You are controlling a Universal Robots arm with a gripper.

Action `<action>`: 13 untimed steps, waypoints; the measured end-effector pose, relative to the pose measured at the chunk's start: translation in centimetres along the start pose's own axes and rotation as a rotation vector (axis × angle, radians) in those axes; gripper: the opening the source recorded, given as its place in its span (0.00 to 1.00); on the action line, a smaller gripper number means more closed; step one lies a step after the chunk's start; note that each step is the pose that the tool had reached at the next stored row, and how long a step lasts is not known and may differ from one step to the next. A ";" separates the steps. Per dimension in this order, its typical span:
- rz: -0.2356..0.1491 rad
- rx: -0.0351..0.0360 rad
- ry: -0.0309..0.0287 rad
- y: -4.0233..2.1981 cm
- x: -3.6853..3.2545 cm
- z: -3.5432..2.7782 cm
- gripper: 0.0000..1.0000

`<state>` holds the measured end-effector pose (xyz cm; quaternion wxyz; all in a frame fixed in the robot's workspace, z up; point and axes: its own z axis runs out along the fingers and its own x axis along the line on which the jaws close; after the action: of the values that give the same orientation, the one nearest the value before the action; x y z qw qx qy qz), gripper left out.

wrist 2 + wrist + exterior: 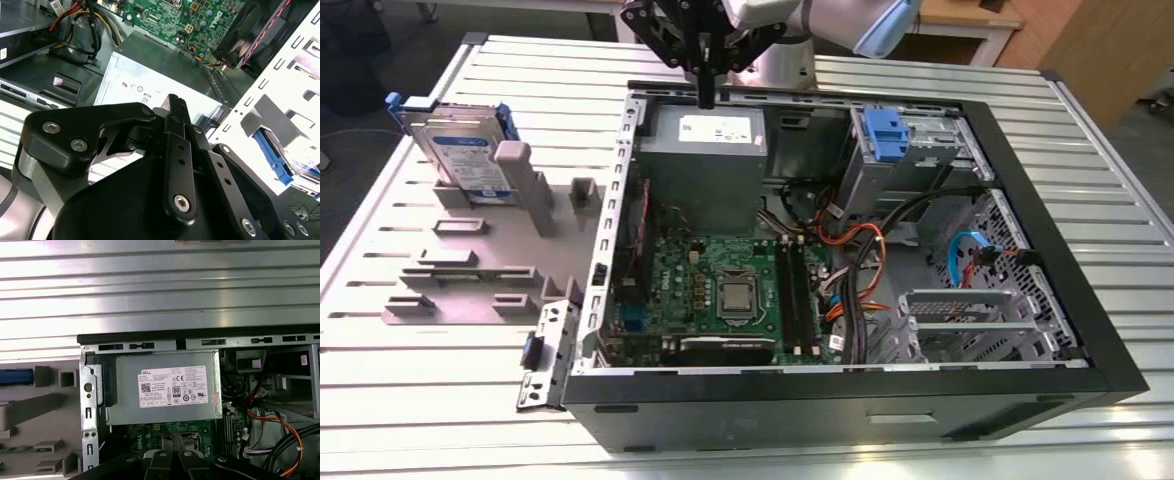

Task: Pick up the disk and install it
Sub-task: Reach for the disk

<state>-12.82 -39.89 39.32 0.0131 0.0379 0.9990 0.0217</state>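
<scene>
One silver, blue-framed rectangular disk [460, 150] stands on edge in a grey slotted holder [454, 275] at the exterior view's upper left, long axis roughly upright, label toward the camera. The single black end effector [707, 98] hangs closed and empty at top centre.

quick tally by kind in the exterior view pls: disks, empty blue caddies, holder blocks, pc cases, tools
disk: 1
empty blue caddy: 0
grey holder block: 1
open pc case: 1
tool: 1
total: 4
</scene>
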 end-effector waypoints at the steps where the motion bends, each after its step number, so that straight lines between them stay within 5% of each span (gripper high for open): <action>1: 0.000 0.0000 0.0000 0.00 0.03 0.00 0.11; 13: 0.000 0.0001 0.0001 -0.03 0.32 0.04 0.11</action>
<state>-13.14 -39.89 39.27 0.0130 0.0379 0.9990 0.0217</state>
